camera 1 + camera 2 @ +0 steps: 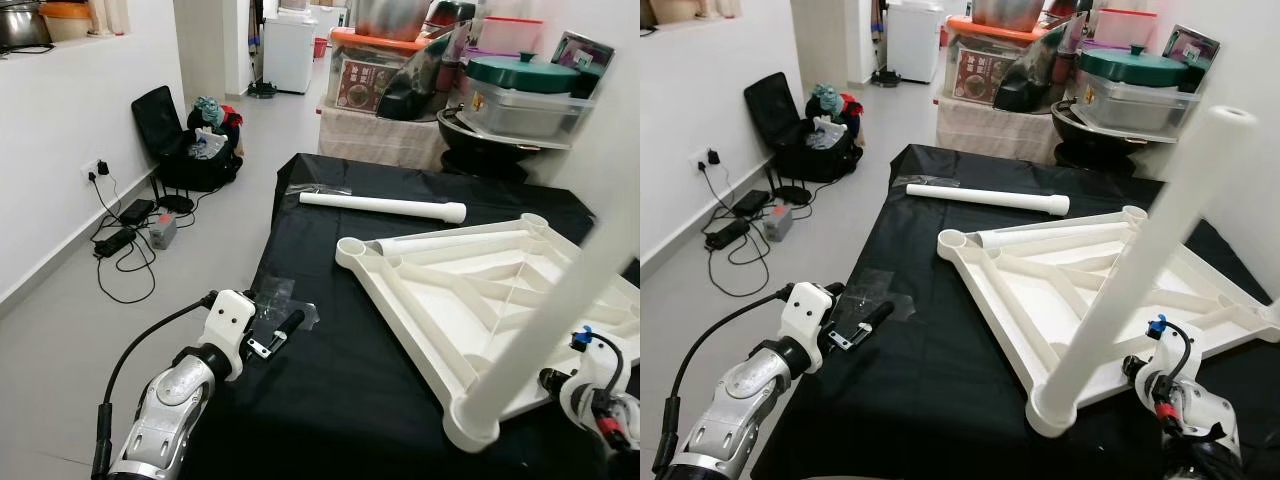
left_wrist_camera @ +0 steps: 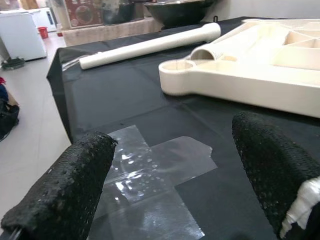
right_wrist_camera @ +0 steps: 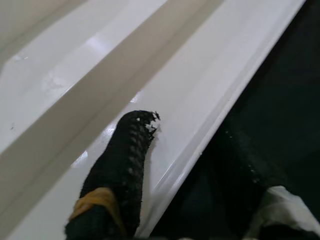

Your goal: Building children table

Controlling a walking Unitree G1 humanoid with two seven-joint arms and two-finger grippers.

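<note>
- The white table top (image 1: 1110,290) lies upside down on the surface (image 1: 940,350), which is covered with a black cloth. Its ribs and round corner sockets face up.
- 1 leg (image 1: 1140,270) already stands in the near corner socket and rises steeply toward the camera. A second leg (image 1: 385,206) lies loose on the cloth beyond the table top, close to it. A third tube (image 1: 440,243) seems to rest along the far edge of the table top, by the empty socket (image 1: 352,248).
- The left hand (image 2: 170,175) is open, with its 2 black fingers (image 2: 65,185) wide apart, and it holds nothing. It hovers over some clear tape (image 2: 150,175) stuck on the cloth, near the left edge of the surface.
- The right hand (image 3: 150,165) is at the near right rim of the table top. 1 finger (image 3: 120,170) lies on the white plastic, but I cannot tell whether the hand is open or closed on the rim.
- I judge the step in hand is to fit the next leg. To do it well, the left hand should reach past the empty socket and take the loose leg near its middle, so it does not tip.
- The leg should come upright above the socket before pushing down, because a tilted tube can jam.
- The right hand should steady the table top, since it may slide on the smooth cloth.
</note>
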